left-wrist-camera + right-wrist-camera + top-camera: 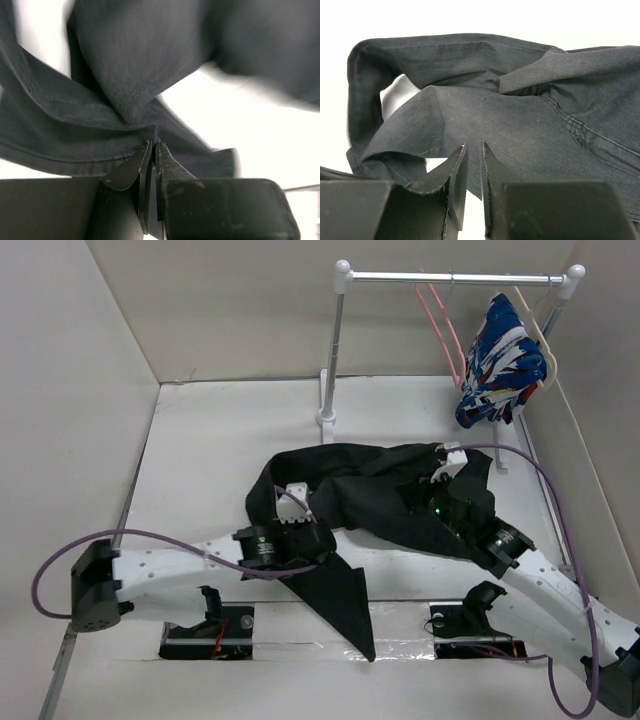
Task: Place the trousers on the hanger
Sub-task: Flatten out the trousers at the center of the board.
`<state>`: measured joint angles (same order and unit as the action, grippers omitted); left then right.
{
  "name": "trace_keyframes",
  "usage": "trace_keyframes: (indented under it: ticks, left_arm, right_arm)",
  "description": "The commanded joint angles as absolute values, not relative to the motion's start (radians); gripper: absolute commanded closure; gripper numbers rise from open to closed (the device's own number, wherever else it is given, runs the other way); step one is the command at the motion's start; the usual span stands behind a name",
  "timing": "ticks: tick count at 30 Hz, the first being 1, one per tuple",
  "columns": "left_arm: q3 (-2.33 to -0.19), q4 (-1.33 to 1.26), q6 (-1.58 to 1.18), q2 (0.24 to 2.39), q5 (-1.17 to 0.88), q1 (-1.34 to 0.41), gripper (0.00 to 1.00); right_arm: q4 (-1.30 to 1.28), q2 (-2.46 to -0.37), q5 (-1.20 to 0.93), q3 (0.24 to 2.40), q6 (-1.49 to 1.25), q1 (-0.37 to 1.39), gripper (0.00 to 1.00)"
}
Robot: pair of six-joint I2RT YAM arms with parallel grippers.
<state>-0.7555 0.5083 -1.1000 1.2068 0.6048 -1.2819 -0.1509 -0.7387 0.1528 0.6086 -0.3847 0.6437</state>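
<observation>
The left claw [152, 145] is pinched fully closed on a fold of the trousers [370, 480]. The right claw [473, 147] stands a narrow slit apart, its tips well above the black cloth and nothing visibly between them. The one pair of trousers lies crumpled on the worktop [220, 430] in front of the rail [450, 277]. Two hangers hang from that rail: the pink hanger [440, 320], bare, and a cream hanger [535, 325] at the rail's right end carrying one patterned garment [500, 365].
</observation>
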Motion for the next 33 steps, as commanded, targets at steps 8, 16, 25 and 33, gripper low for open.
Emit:
trace_keyframes:
  ticks: [8,16,25,33]
  left_arm:
    - [-1.115,0.717,-0.856,0.747,0.965,-1.057,1.0]
    - [-1.204,0.379,-0.536,0.892,1.094,-0.99,1.0]
    - [-1.15,0.095,-0.538,1.184,0.232,-0.214,1.0]
    - [-1.244,0.095,-0.538,1.328,0.144,0.145,1.0]
  right_arm:
    - [-0.087,-0.756,0.152,0.623,-0.383,0.663,0.79]
    - [-0.074,-0.781,0.137,0.621,-0.403,0.663,0.79]
    - [-0.129,-0.755,0.173,0.63,-0.4,0.663,0.79]
    - [-0.064,-0.822,0.172,0.62,-0.407,0.663,0.79]
